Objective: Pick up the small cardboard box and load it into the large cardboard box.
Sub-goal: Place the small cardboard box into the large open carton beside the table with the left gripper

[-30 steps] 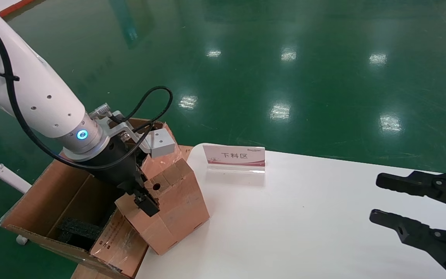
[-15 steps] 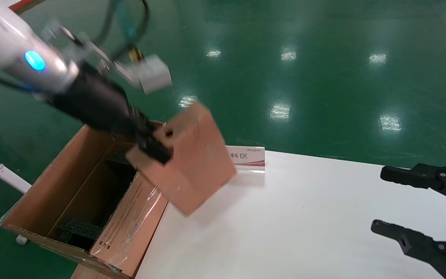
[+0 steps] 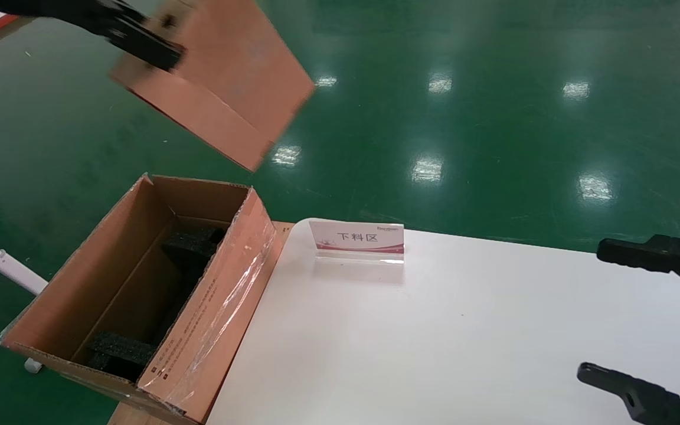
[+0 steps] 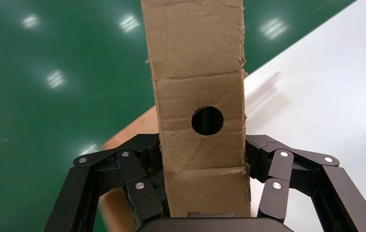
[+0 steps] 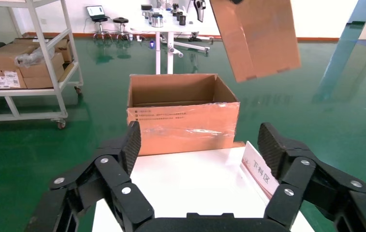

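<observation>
Your left gripper [image 4: 205, 193] grips the small box [image 3: 222, 82], tilted in the air at 12 o'clock above the open large box [image 3: 210, 307]. Pickup done; lowering remains. Right gripper [image 5: 200, 159] idles open.

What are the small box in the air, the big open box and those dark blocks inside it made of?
The small cardboard box looks like plain matte corrugated cardboard with ragged torn edges. The large cardboard box is brown cardboard too, its side glossy with clear tape. The black blocks seem to be coarse, spongy foam.
</observation>
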You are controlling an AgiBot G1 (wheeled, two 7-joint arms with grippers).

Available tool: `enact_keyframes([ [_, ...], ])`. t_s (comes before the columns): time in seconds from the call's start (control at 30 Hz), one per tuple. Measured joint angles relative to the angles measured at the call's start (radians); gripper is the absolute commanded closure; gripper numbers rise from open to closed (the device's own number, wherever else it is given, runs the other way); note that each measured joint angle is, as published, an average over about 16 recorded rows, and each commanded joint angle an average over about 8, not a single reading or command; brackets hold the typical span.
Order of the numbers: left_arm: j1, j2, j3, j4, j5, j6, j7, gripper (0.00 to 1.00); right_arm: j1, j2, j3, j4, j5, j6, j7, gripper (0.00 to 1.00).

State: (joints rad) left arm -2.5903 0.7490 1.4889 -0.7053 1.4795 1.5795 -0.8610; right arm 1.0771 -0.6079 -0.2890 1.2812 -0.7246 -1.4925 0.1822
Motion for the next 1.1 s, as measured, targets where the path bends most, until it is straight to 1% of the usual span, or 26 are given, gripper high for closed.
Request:
enact_keyframes([
  [0.23, -0.047, 0.018, 0.104, 0.154, 0.059, 0.013, 0.158, 1.00, 0.000, 0.000, 0.000, 0.000, 0.000, 0.000, 0.000, 0.00],
  [0.33, -0.051, 0.022, 0.157, 0.201, 0.073, 0.016, 0.203, 1.00, 0.000, 0.000, -0.001, 0.000, 0.000, 0.000, 0.000, 0.00],
  [0.47, -0.047, 0.024, 0.223, 0.253, 0.077, 0.016, 0.240, 1.00, 0.000, 0.000, -0.001, 0.000, 0.001, 0.000, 0.000, 0.00],
  [0.77, -0.011, 0.023, 0.337, 0.318, 0.044, 0.015, 0.246, 1.00, 0.000, 0.001, -0.001, 0.000, 0.001, 0.001, -0.001, 0.00],
  [1.1, 0.045, 0.003, 0.417, 0.304, -0.011, 0.006, 0.187, 1.00, 0.000, 0.001, -0.002, 0.000, 0.001, 0.001, -0.001, 0.00],
])
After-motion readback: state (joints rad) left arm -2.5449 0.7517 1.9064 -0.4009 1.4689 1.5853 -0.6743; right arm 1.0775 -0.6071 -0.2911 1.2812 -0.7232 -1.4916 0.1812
